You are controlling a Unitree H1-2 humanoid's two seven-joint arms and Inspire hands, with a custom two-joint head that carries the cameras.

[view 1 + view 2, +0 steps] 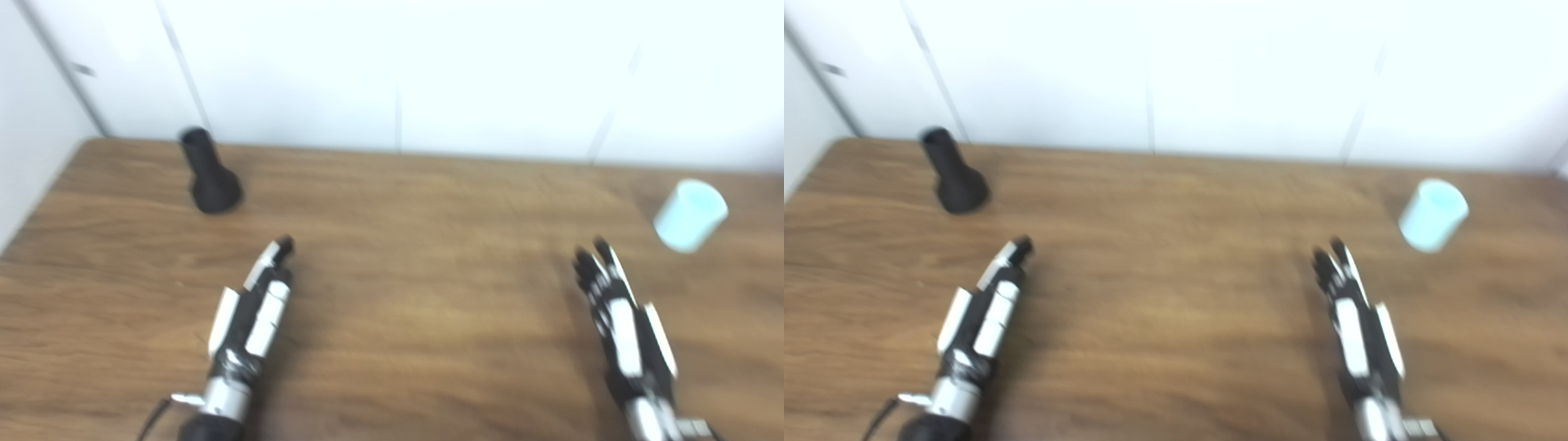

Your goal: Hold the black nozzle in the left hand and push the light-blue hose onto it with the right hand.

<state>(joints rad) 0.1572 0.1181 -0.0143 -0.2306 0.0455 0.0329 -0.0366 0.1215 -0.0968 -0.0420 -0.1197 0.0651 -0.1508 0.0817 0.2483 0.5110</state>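
I see no readable writing, too blurred. Wood-grain table point(404, 257), white wall panels point(429, 67) behind. Black nozzle point(209, 174), light-blue hose point(690, 214) untouched; left hand point(254, 309) and right hand point(618, 306) both released, fingers extended.

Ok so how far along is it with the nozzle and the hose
Nothing looks done yet. The black nozzle stands alone at the table's far left; the light-blue hose sits apart at the far right. In hand: nothing. The left hand and right hand are both empty, short of their parts. Left: both grasps, then the push-on.
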